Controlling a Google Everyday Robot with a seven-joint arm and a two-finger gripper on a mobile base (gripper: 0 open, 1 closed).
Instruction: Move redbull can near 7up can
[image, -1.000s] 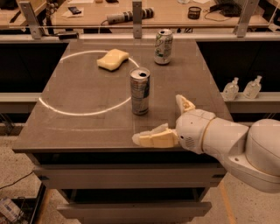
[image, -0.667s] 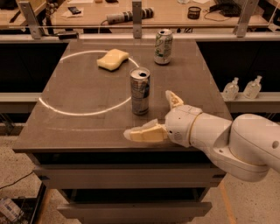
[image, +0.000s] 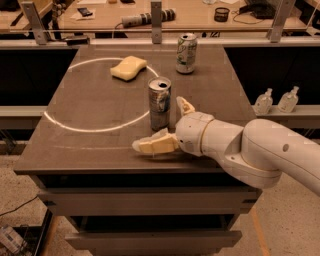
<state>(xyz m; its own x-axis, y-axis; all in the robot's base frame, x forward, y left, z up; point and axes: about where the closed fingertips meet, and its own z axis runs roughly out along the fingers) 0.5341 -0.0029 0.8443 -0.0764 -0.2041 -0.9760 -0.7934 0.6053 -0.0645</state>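
Observation:
The redbull can (image: 159, 103), slim and blue-and-silver, stands upright at the middle of the dark table. The 7up can (image: 186, 53), pale with green markings, stands upright at the table's far edge, well behind the redbull can. My gripper (image: 165, 125) is open, just in front of and to the right of the redbull can. One cream finger (image: 151, 144) lies low in front of the can. The other finger (image: 184, 105) stands to the can's right. The can is partly between the fingers, and no grip shows.
A yellow sponge (image: 128, 67) lies just left of the table's centre, inside a white circle (image: 75, 125) marked on the table (image: 75, 150). Two small bottles (image: 276, 101) stand on a ledge to the right. A cluttered bench runs behind.
My gripper and arm have moved left and forward toward the redbull can, bringing the fingers around its base. The cans and sponge have not moved.

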